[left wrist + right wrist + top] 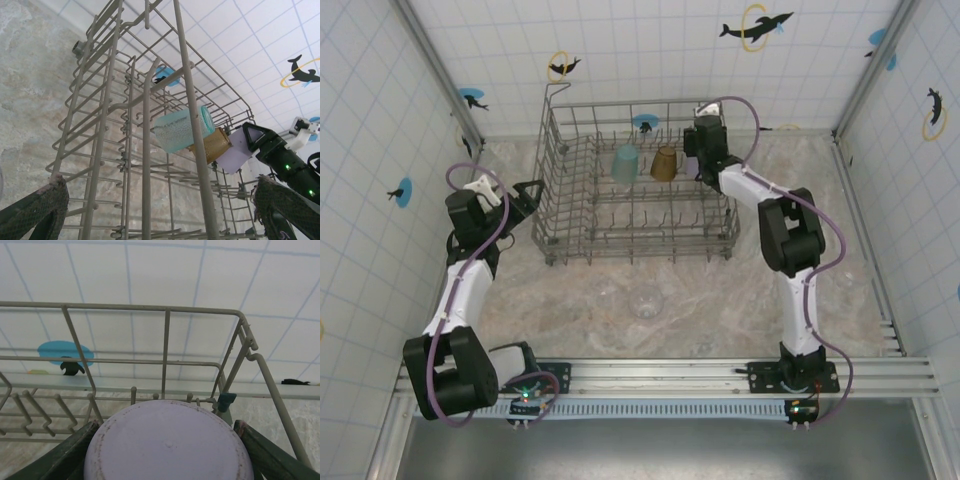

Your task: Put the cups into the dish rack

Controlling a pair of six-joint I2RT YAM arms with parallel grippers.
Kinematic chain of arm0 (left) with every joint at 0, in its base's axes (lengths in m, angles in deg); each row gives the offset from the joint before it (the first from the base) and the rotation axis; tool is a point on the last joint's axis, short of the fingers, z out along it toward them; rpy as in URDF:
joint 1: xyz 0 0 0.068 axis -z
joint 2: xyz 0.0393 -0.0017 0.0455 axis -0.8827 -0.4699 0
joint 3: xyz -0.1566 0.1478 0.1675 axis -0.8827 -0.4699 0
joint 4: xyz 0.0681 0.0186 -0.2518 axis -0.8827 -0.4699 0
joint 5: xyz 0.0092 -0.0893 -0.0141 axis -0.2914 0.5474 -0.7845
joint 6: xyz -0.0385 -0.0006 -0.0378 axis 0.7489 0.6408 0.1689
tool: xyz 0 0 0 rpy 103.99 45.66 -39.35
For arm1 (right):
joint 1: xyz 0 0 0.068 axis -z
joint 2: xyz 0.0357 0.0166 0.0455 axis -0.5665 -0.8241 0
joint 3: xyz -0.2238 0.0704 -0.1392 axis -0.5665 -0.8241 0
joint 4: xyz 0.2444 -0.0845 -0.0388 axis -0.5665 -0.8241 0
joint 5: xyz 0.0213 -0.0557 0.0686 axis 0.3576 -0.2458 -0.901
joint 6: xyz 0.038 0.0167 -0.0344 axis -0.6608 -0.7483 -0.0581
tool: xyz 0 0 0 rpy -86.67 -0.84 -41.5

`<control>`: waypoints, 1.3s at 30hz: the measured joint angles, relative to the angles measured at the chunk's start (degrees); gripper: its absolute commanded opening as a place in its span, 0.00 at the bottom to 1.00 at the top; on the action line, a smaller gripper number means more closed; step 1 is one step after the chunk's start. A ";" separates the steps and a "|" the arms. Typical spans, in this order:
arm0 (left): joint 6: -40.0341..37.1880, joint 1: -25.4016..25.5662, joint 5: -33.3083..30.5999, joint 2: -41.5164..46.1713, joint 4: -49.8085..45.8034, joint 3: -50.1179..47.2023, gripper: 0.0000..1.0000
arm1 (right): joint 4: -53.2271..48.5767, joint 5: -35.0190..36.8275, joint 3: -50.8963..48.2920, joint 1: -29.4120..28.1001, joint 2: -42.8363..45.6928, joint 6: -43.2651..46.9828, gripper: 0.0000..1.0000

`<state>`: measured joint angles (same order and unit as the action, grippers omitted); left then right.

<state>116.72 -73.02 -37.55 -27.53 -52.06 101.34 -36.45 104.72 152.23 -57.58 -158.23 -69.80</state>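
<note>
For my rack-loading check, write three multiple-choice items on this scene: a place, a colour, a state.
1. Relative to the dish rack, the teal cup is: A) in front B) inside C) behind
2. What the right pincer holds is: A) red B) black C) lavender
3. The left pincer is: A) open, empty B) shut on a cup C) shut on a wire
B: the rack's walls surround it. C: the lavender cup sits between its fingers. A: its fingers stand wide apart, holding nothing.
</note>
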 measured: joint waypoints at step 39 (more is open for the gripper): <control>-1.70 -5.42 -12.41 0.92 -8.98 0.83 0.97 | -2.32 -6.49 -14.58 -0.81 16.06 -7.10 1.00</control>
<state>115.02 -78.44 -49.96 -26.61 -61.04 102.17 -38.76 98.23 137.65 -58.39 -142.16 -76.90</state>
